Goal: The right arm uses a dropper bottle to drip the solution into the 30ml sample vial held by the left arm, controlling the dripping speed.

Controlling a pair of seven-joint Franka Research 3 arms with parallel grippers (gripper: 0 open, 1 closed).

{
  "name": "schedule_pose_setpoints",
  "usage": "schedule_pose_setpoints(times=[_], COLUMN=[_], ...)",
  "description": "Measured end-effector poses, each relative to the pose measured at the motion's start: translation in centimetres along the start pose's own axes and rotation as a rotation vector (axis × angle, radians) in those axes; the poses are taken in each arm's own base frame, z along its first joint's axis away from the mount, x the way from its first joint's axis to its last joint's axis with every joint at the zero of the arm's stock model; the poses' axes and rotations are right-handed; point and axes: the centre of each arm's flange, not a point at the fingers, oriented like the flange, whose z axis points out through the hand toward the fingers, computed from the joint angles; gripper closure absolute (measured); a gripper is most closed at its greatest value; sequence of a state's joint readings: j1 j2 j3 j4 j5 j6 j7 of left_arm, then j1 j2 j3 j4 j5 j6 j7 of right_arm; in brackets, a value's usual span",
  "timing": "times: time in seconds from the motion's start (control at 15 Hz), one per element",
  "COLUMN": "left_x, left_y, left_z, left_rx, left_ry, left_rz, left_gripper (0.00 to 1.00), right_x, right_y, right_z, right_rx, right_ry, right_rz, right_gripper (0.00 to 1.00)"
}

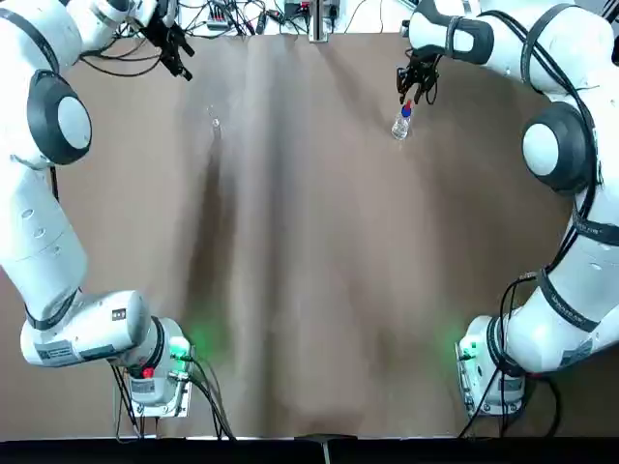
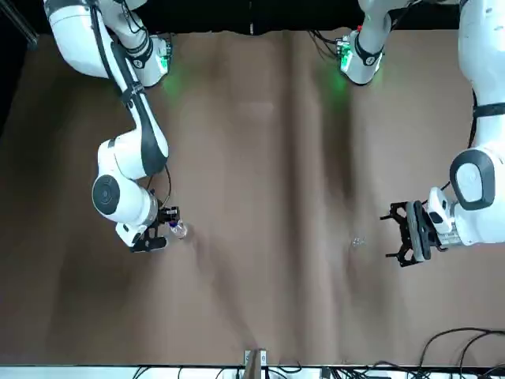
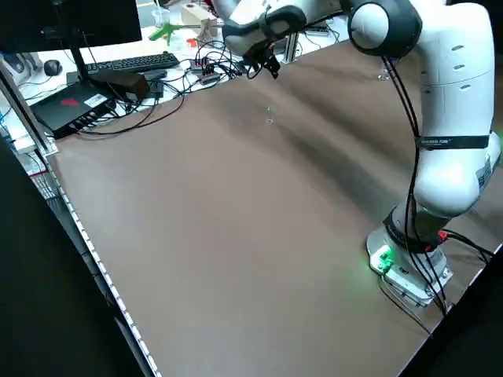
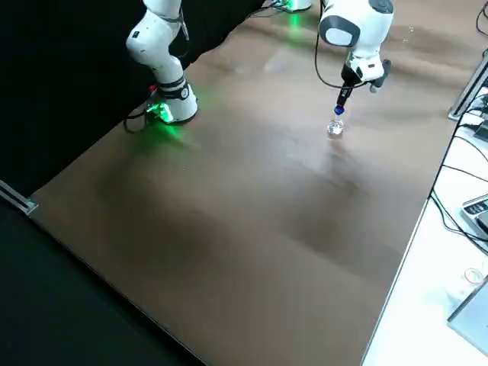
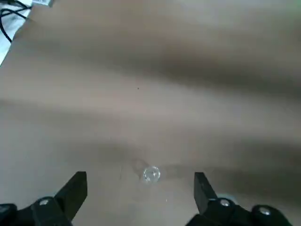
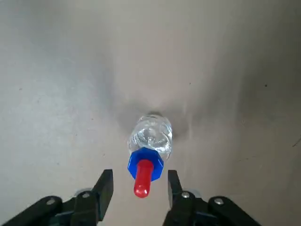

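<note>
I judged the job barely begun; nothing had been dripped, and neither vessel was off the table (image 1: 309, 290). My right gripper (image 6: 139, 186) hung just above the dropper bottle (image 1: 401, 123), its fingers parted to either side of the red bulb and, as far as I could tell, not yet pinching it; the bottle stood upright on the brown cloth right of the middle of the table. My left gripper (image 5: 140, 188) hovered wide open and empty over the 30ml sample vial (image 5: 151, 174), which sat on the cloth left of the middle, well apart from the bottle; the vial lay between the spread fingers in the wrist view but clearly below them. Still to do, by my reckoning: grasp both, bring them together, squeeze slowly. The bottle looked clear-bodied, with a blue collar under a red bulb; the vial was colourless glass, a faint ring, open-mouthed and hard to pick out.
</note>
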State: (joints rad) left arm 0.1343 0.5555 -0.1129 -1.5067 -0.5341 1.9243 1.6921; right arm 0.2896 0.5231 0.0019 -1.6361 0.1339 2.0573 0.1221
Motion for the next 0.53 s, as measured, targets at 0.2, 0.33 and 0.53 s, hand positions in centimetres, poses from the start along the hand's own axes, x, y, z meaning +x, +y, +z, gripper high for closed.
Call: schedule_pose_setpoints(times=[0.2,0.33,0.53], left_x=[-3.6,-4.7,-5.4], left_y=[-0.7,-0.9,-1.3], left_z=[2.1,4.1,6.8], left_rx=[-0.022,-0.05,-0.054], left_ry=[0.059,0.063,0.057], left_rz=[-0.025,-0.015,0.011], left_gripper=[0.0,0.0,0.0], right_x=[0.0,0.0,0.0], right_y=[0.2,0.2,0.2], right_z=[0.2,0.2,0.2], right_rx=[-0.001,-0.001,-0.001], right_ry=[-0.003,-0.003,-0.003], right_rz=[0.003,0.003,0.004], right_gripper=[0.49,0.54,0.62])
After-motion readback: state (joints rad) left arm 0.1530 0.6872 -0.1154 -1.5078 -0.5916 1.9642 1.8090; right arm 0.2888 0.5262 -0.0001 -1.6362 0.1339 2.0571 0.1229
